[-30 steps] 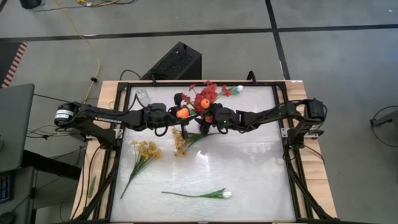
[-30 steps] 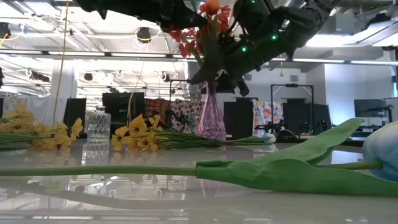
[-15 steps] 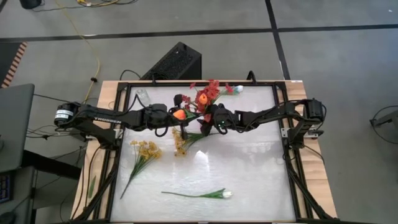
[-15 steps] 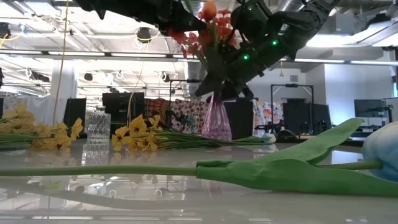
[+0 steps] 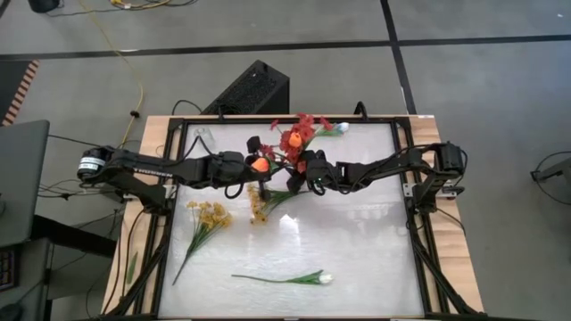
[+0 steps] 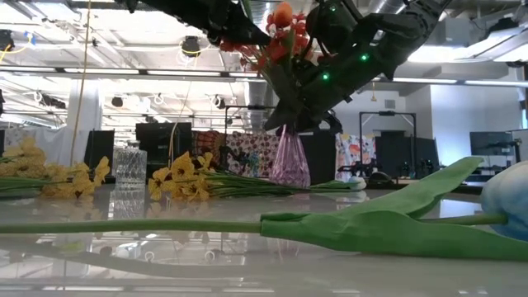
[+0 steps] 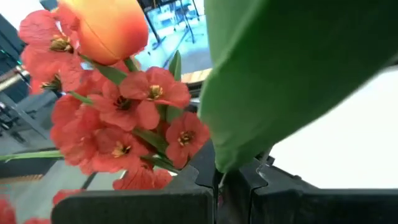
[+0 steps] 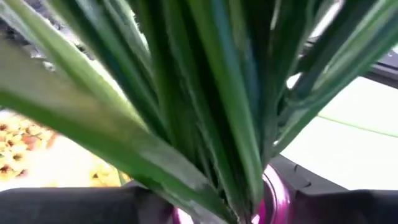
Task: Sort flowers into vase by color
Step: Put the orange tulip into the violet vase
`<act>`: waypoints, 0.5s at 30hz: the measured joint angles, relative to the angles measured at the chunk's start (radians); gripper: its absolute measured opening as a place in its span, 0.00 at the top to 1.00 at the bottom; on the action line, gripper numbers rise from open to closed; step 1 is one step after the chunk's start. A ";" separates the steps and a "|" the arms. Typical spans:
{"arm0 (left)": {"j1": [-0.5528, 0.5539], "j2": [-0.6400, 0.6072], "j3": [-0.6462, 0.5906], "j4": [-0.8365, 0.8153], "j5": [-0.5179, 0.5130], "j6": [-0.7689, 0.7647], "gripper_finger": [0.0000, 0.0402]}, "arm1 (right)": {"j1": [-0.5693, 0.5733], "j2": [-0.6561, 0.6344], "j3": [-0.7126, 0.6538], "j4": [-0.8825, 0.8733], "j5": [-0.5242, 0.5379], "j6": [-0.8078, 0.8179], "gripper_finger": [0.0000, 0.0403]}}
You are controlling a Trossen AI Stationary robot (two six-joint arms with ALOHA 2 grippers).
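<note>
A purple vase (image 6: 289,162) stands at the table's far middle with red flowers (image 5: 298,134) in it. My left gripper (image 7: 219,182) is level with the blooms on the vase's left side. It is shut on a green-stemmed flower with an orange bloom (image 7: 102,26), which sits beside the red cluster (image 7: 118,124). My right gripper (image 5: 302,173) comes from the right at the vase's mouth (image 8: 268,186), among the green stems (image 8: 217,106). Yellow sprays (image 5: 207,218) and a white tulip (image 5: 309,278) lie flat on the table. My left gripper pinches the orange flower's green stem and leaf base (image 7: 219,168) between its two shut fingers, coming about level from the table's left. The flower is lifted clear, its bloom up and back over the gripper, and its broad leaf (image 7: 298,74) fills the wrist view. My right gripper has a finger on each side of the vase's neck (image 8: 273,198), just under the mouth, slanting down from the table's right. The neck fills the gap between them. The vase leans with its foot (image 6: 290,183) on the table.
A clear glass vase (image 5: 203,138) stands at the far left. A second yellow spray (image 5: 260,203) lies just in front of the purple vase. A white bloom (image 5: 342,127) lies at the far edge. The near right half of the table (image 5: 375,241) is bare.
The purple vase's foot has slid a little toward the table's right. The vase now leans with its mouth toward the left. The orange bloom has stayed outside the red cluster as my left gripper tipped downward.
</note>
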 joint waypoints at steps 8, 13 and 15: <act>0.002 0.001 0.090 -0.148 0.053 -0.019 1.00 | 0.017 0.002 0.000 0.024 0.037 -0.007 0.60; 0.000 0.012 0.091 -0.201 0.085 -0.061 1.00 | 0.012 0.034 -0.001 0.120 0.069 -0.038 0.58; -0.008 0.013 0.091 -0.199 0.084 -0.061 1.00 | 0.011 0.063 -0.001 0.182 0.072 -0.045 0.59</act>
